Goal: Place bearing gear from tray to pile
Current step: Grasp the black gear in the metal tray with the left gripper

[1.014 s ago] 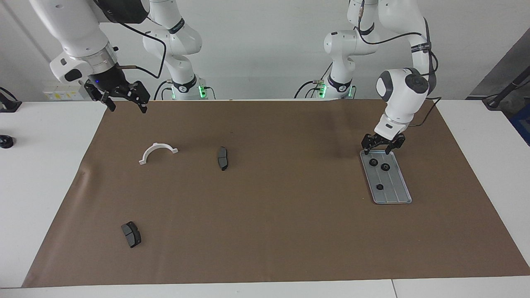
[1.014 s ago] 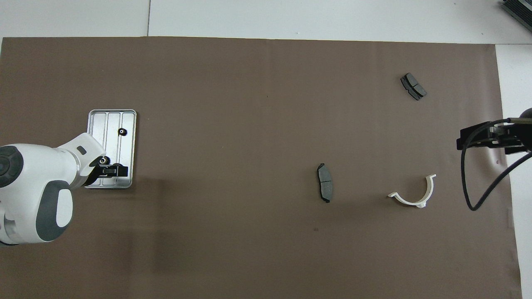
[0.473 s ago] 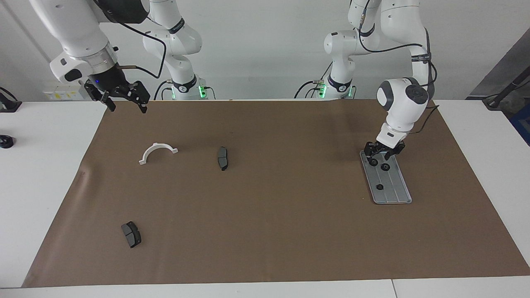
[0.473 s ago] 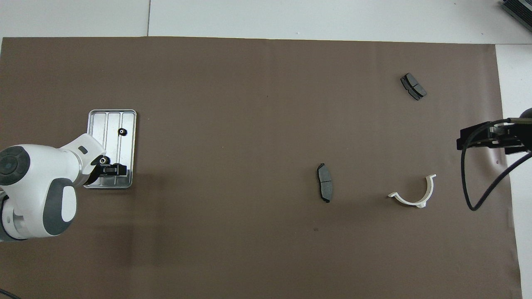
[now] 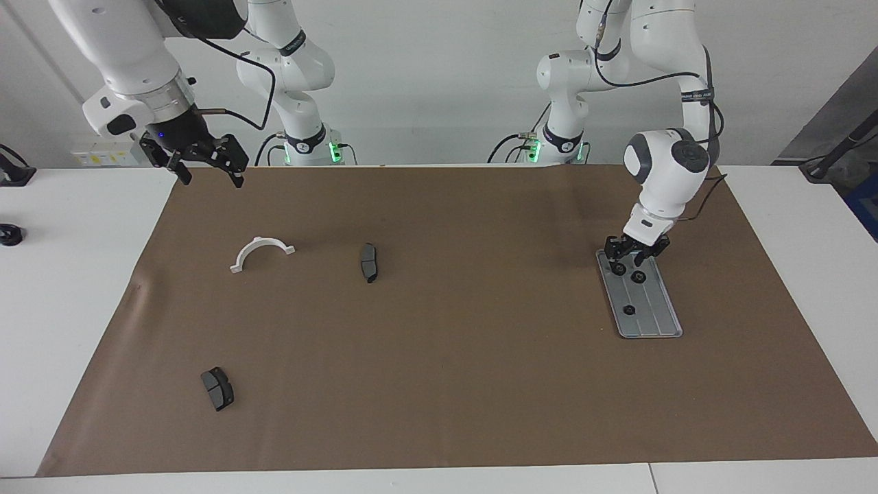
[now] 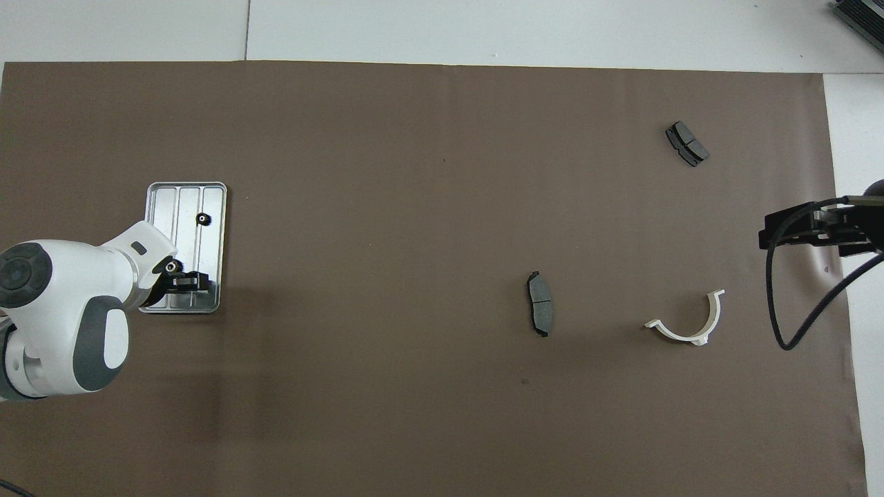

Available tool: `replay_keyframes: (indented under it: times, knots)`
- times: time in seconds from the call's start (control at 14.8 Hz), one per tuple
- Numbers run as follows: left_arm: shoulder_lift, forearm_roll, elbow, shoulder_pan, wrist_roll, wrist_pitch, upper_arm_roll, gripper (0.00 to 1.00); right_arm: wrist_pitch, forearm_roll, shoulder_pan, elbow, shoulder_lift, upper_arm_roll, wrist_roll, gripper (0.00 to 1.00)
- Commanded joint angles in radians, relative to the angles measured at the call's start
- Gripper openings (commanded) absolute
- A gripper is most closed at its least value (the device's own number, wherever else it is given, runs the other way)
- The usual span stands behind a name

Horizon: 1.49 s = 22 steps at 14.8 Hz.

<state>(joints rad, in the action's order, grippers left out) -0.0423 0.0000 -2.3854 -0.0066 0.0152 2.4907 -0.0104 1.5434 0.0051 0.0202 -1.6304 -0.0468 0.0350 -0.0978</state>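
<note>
Bearing gears, three small dark ones, lie in the tray toward the left arm's end of the table. The left gripper is down at the tray's robot-side end, its fingers straddling one gear; whether they have closed on it I cannot tell. Best to close squarely, then lift straight up clear of the neighbouring gear. No pile is visible. The right gripper, fingers spread, waits raised.

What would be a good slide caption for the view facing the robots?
Left gripper reaches down to small black gears at the tray's robot-side end; right gripper waits, raised.
</note>
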Motion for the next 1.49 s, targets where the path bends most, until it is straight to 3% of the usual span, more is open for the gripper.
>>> replay_keyframes:
  times: [0.0,1.42]
  knots:
    - [0.005,0.015,-0.009,0.007,-0.026,0.02,0.006,0.66,-0.012,0.019,-0.005,-0.006,-0.013,-0.004,-0.011,1.0]
    - [-0.027,0.015,0.0,-0.001,-0.008,0.085,0.009,0.59,-0.012,0.018,-0.005,-0.006,-0.013,-0.004,-0.011,1.0]
